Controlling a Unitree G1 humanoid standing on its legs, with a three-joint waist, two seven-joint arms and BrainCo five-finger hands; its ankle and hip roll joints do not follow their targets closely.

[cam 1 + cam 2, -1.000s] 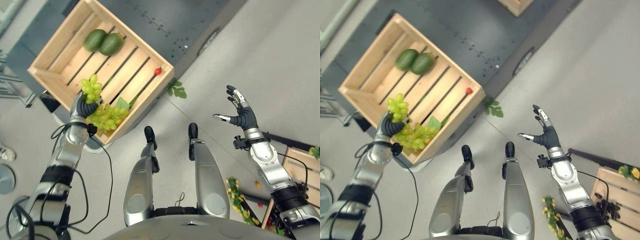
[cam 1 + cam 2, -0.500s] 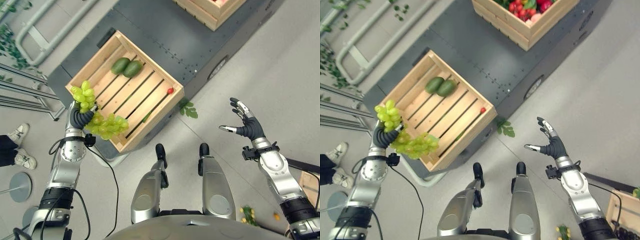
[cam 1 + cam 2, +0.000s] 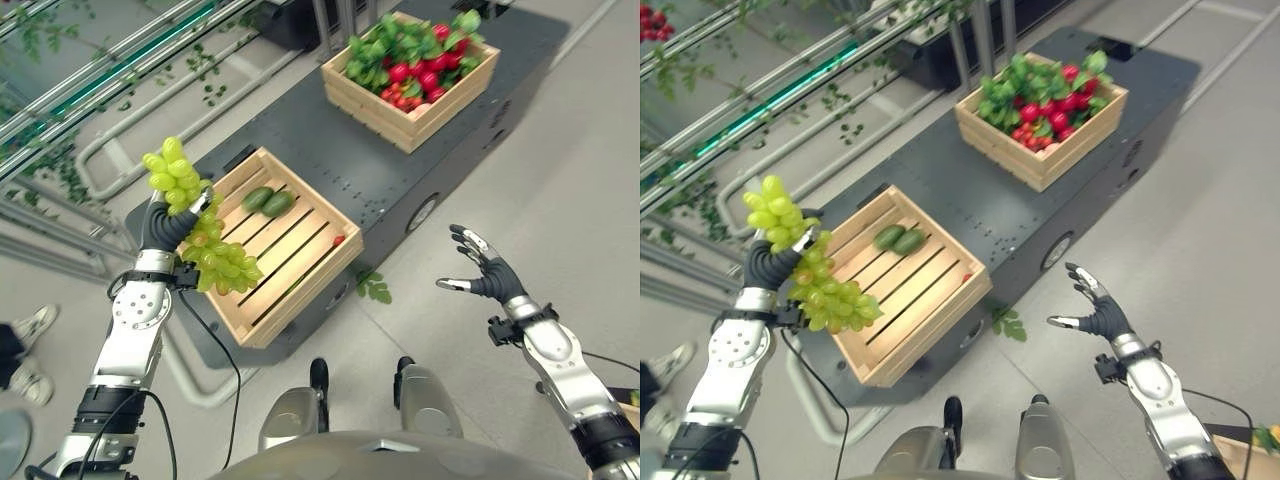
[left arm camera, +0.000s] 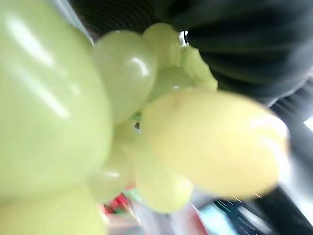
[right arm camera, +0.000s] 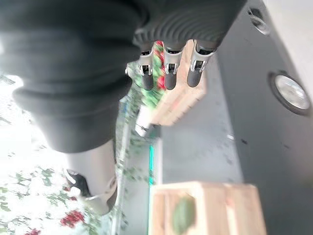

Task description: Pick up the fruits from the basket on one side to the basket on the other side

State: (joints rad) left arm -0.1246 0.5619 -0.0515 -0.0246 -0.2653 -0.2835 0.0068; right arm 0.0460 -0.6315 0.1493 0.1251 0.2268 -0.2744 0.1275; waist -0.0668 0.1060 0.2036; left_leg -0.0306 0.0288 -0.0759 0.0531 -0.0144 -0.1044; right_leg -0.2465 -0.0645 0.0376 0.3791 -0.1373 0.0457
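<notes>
The left hand (image 3: 163, 226) has its fingers curled round the middle of a bunch of green grapes (image 3: 205, 235), held up in the air. Part of the cluster stands above the fist and the longer part droops beside it, toward the slatted wooden crate (image 3: 322, 268) just next to the hand. That crate holds two green avocados (image 3: 268, 201) on the side away from the hand and a small red fruit (image 3: 339, 240) by its right rim. Beyond it, on the same dark platform (image 3: 380, 170), sits a second crate (image 3: 412, 117) piled with red fruit and green leaves.

The right hand (image 3: 484, 275) hangs well apart over the bare floor, fingers spread and empty.

The grip seems to catch only the middle of the bunch, so the hanging part could swing or shed grapes if the arm moves sharply. A release made too early would likely drop the bunch onto the crate's rim or outside it.
</notes>
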